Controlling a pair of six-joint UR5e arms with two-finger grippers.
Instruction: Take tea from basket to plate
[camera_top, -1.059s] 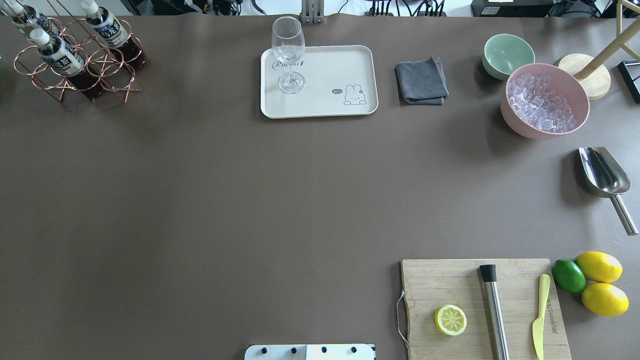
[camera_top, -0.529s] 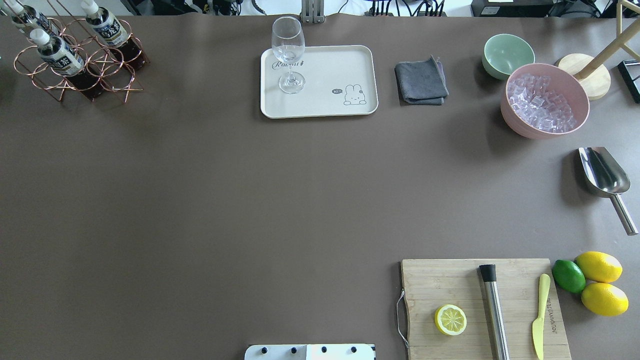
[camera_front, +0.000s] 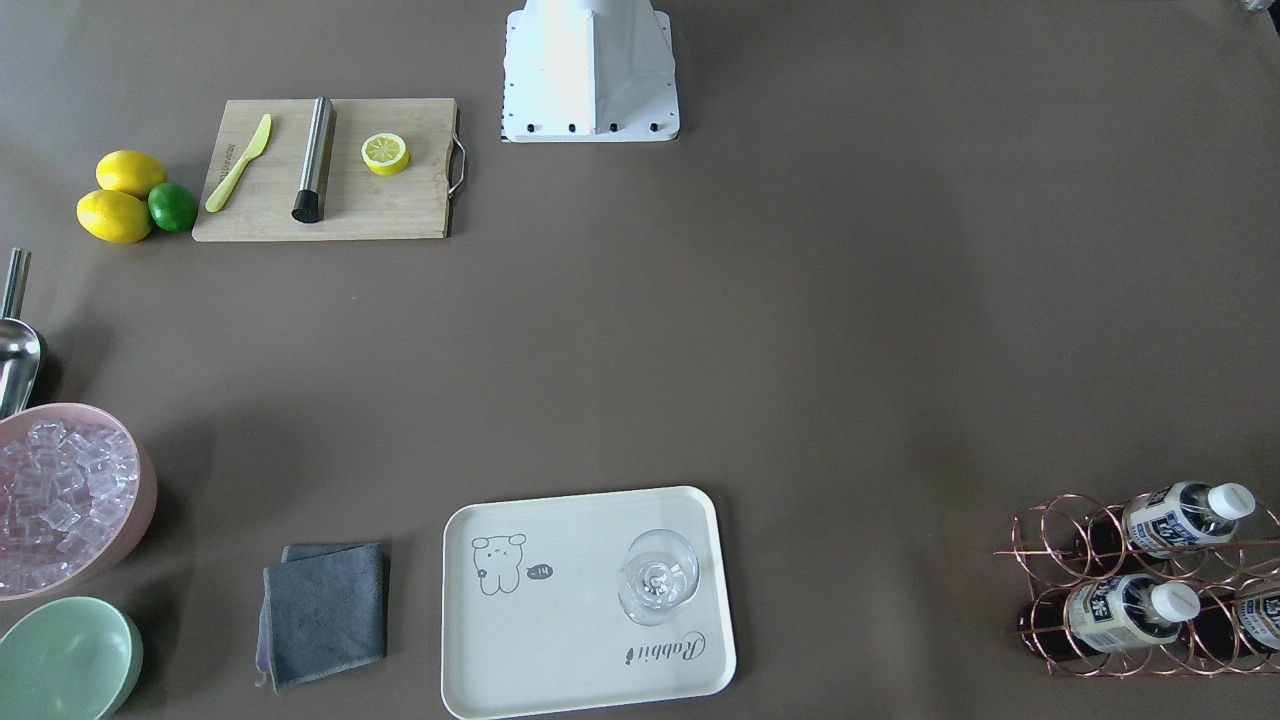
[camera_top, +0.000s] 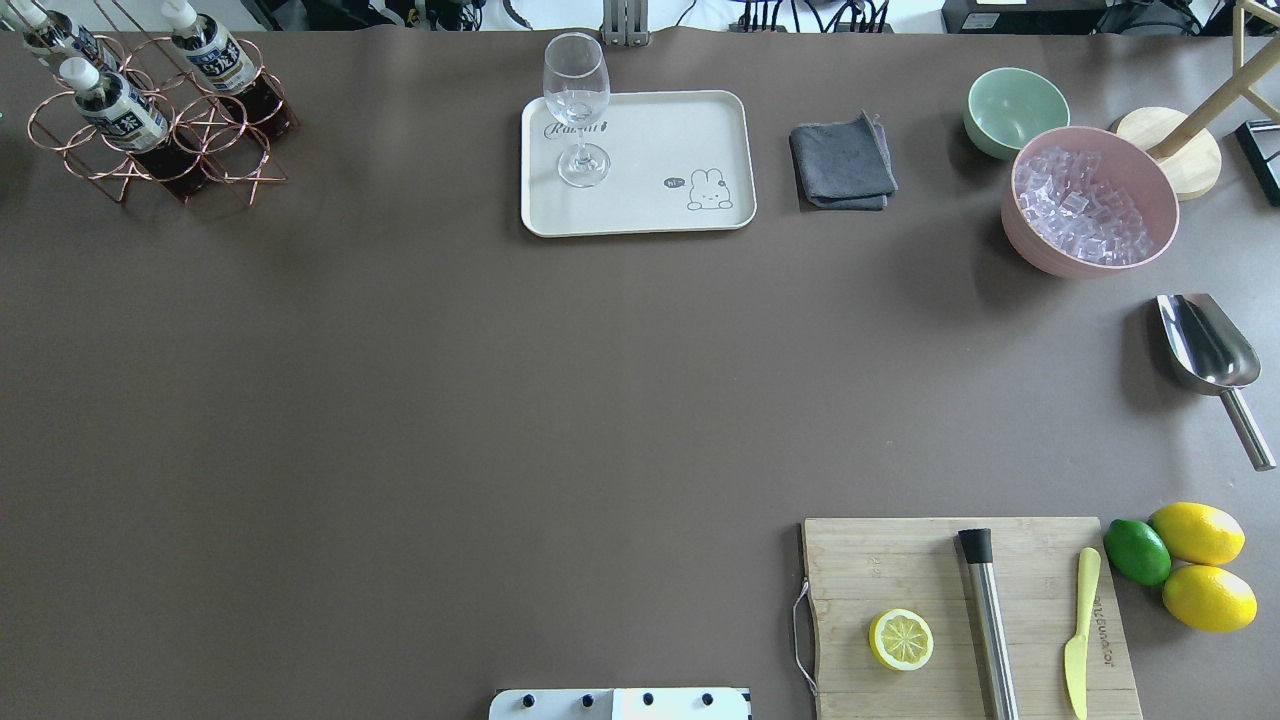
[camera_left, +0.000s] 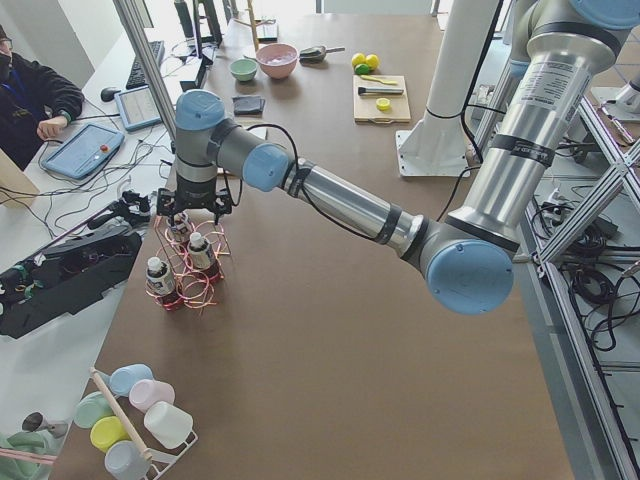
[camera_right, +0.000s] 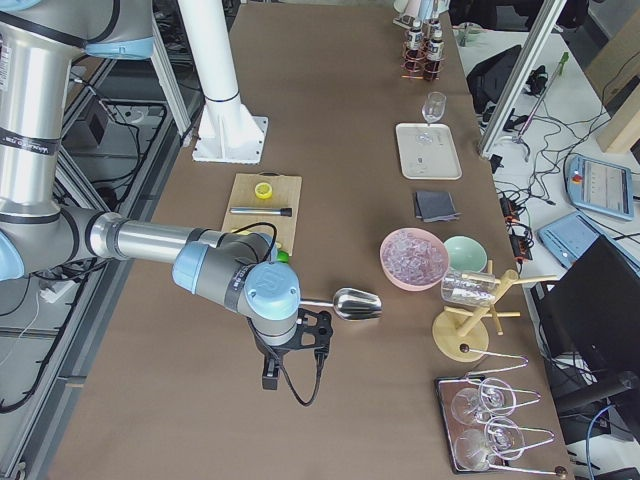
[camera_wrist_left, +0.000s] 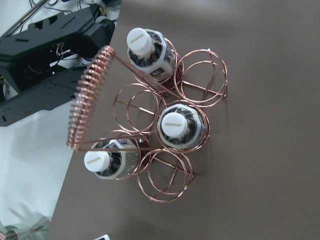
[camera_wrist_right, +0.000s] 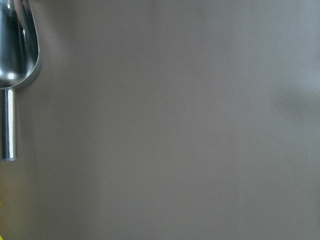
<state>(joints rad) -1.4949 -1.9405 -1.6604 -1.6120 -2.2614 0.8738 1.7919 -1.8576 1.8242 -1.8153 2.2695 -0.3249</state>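
Note:
Three tea bottles stand in the copper wire basket (camera_top: 215, 150) at the far left of the table: one (camera_top: 120, 110) in front, one (camera_top: 210, 55) to its right and one (camera_top: 55, 35) behind. In the left wrist view the basket (camera_wrist_left: 167, 175) lies straight below, with a white cap (camera_wrist_left: 181, 126) near the middle. My left gripper (camera_left: 195, 205) hangs just above the basket (camera_left: 195, 290); it is open. The cream plate (camera_top: 660, 140) sits at the far centre. My right gripper (camera_right: 292, 345) hovers low over bare table near the scoop; it is open.
A stemmed glass (camera_top: 577, 110) stands on the plate's left part. To its right lie a grey cloth (camera_top: 842, 165), a mint bowl (camera_top: 1015, 108) and a pink ice bowl (camera_top: 1090, 200). A metal scoop (camera_top: 1210, 360), cutting board (camera_top: 900, 570) and citrus fruit (camera_top: 1195, 565) sit at right.

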